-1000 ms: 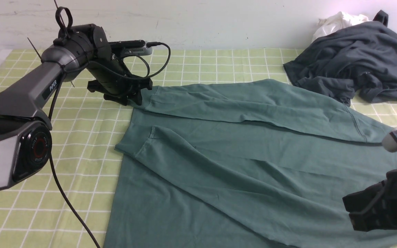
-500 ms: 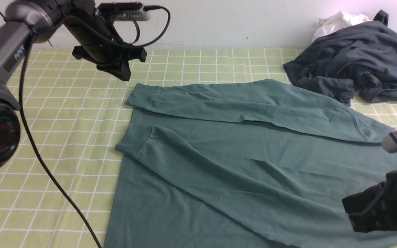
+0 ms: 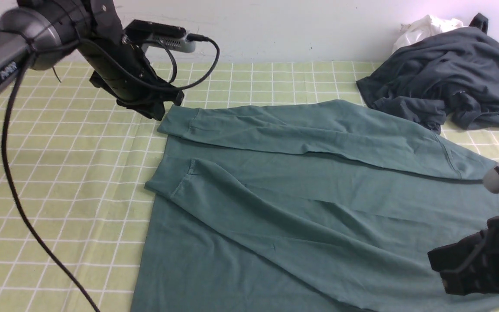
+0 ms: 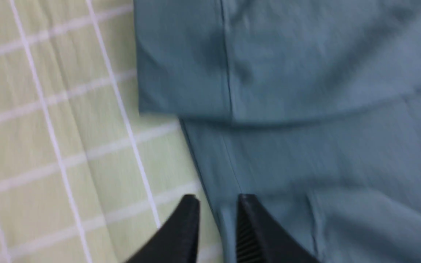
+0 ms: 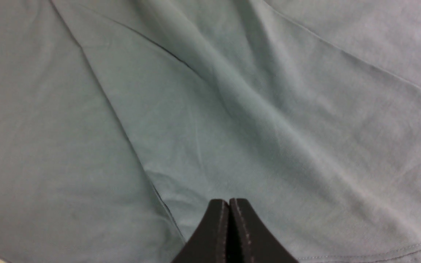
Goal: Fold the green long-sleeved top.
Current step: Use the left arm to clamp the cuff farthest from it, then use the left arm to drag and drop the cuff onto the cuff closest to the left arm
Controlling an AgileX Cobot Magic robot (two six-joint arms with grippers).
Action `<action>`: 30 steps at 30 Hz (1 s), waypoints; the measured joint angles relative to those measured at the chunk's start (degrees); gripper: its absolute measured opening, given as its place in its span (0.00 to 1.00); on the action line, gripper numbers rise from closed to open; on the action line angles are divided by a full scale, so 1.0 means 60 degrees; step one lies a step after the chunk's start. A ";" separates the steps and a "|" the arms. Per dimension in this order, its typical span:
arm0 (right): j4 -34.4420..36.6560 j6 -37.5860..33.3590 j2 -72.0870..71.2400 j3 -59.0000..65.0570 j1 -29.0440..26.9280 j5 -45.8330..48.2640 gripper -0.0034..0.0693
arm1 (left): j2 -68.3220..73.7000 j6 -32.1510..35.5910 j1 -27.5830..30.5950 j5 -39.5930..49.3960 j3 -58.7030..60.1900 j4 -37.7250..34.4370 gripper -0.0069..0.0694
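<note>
My right gripper [image 5: 228, 204] is the nearest item, at the near right edge of the green long-sleeved top [image 3: 301, 203]. It is clenched, with the jaws pressed flat together and no cloth between them. I cannot tell whether it touches the fabric beneath.

The top lies spread on the checked surface [image 3: 80, 173], with both sleeves folded across the body.

Further out, my left gripper [image 4: 217, 210] is released. The jaws stand slightly apart and nothing is in the gap. It is raised near the far sleeve cuff [image 3: 178, 123], over the left edge of the top, and grasps nothing.

Beyond, at the far right, a dark grey garment [image 3: 448, 82] is heaped with a white cloth [image 3: 422, 28] behind it.

Changes:
- One second ago, my left gripper was down on the far cuff.
- Half a second ago, it was raised well clear of the cuff.
- It is now still raised near the cuff, which lies flat.
- My right gripper has barely moved.
</note>
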 joint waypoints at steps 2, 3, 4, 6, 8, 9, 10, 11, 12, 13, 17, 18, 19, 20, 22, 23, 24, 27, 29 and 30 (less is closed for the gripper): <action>0.0022 0.0000 0.0000 0.0000 0.0000 -0.0011 0.03 | 0.0262 0.0042 0.0000 -0.0318 -0.0155 0.0009 0.39; 0.0029 -0.0020 0.0000 0.0000 0.0000 -0.0055 0.03 | 0.0672 0.0105 0.0008 -0.0841 -0.0334 0.0018 0.50; 0.0029 -0.0064 0.0000 0.0000 0.0000 -0.0083 0.03 | 0.0923 0.0159 0.0007 -0.1192 -0.0445 0.0036 0.55; 0.0054 -0.0223 0.0000 0.0000 0.0000 -0.0121 0.03 | 0.1397 0.0205 0.0007 -0.1881 -0.0646 0.0163 0.65; 0.0057 -0.0304 0.0000 0.0000 0.0000 -0.0154 0.03 | 0.1776 0.0138 0.0007 -0.2412 -0.0761 0.0355 0.70; 0.0065 -0.0401 0.0000 0.0000 0.0000 -0.0156 0.03 | 0.1994 -0.0052 0.0007 -0.2666 -0.0859 0.0405 0.72; 0.0065 -0.0509 0.0000 0.0000 0.0000 -0.0166 0.03 | 0.2150 -0.0240 0.0007 -0.2794 -0.0936 0.0430 0.73; 0.0065 -0.0553 0.0000 0.0000 0.0000 -0.0166 0.03 | 0.2180 -0.0270 0.0007 -0.2816 -0.0936 0.0444 0.73; 0.0065 -0.0731 0.0000 0.0000 0.0000 -0.0185 0.03 | 0.2370 -0.0503 0.0020 -0.2960 -0.1010 0.0464 0.73; 0.0065 -0.0832 0.0000 0.0000 0.0000 -0.0206 0.03 | 0.2462 -0.0601 0.0020 -0.2986 -0.1055 0.0437 0.72; 0.0151 -0.0965 0.0000 0.0000 0.0000 -0.0235 0.03 | 0.2503 -0.0719 0.0020 -0.2840 -0.1132 0.0351 0.58; 0.0178 -0.0968 0.0000 0.0000 0.0000 -0.0235 0.03 | 0.2503 -0.0731 -0.0001 -0.2768 -0.1142 0.0309 0.52; 0.0205 -0.0968 0.0000 0.0000 0.0000 -0.0235 0.03 | 0.2503 -0.0744 -0.0013 -0.2655 -0.1172 0.0264 0.43; 0.0233 -0.0996 0.0000 0.0000 0.0000 -0.0235 0.03 | 0.2503 -0.0743 -0.0023 -0.2530 -0.1217 0.0243 0.34; 0.0325 -0.1109 0.0000 0.0000 0.0000 -0.0235 0.03 | 0.2503 -0.0743 -0.0043 -0.2147 -0.1399 0.0253 0.20; 0.0392 -0.1153 0.0000 0.0000 0.0000 -0.0235 0.03 | 0.2478 -0.0743 -0.0043 -0.1857 -0.1513 0.0279 0.15; 0.0473 -0.1202 0.0000 0.0000 0.0000 -0.0235 0.03 | 0.2441 -0.0743 -0.0043 -0.1495 -0.1610 0.0289 0.13; 0.0589 -0.1249 0.0000 0.0000 0.0000 -0.0225 0.03 | 0.2276 -0.0734 -0.0034 -0.0501 -0.2067 0.0247 0.12; 0.0701 -0.1269 0.0000 0.0000 0.0000 -0.0194 0.03 | 0.1966 -0.0651 -0.0034 0.0542 -0.2555 0.0172 0.12; 0.0724 -0.1312 0.0000 0.0000 0.0000 -0.0155 0.03 | 0.1706 -0.0605 -0.0034 0.1276 -0.2810 0.0130 0.12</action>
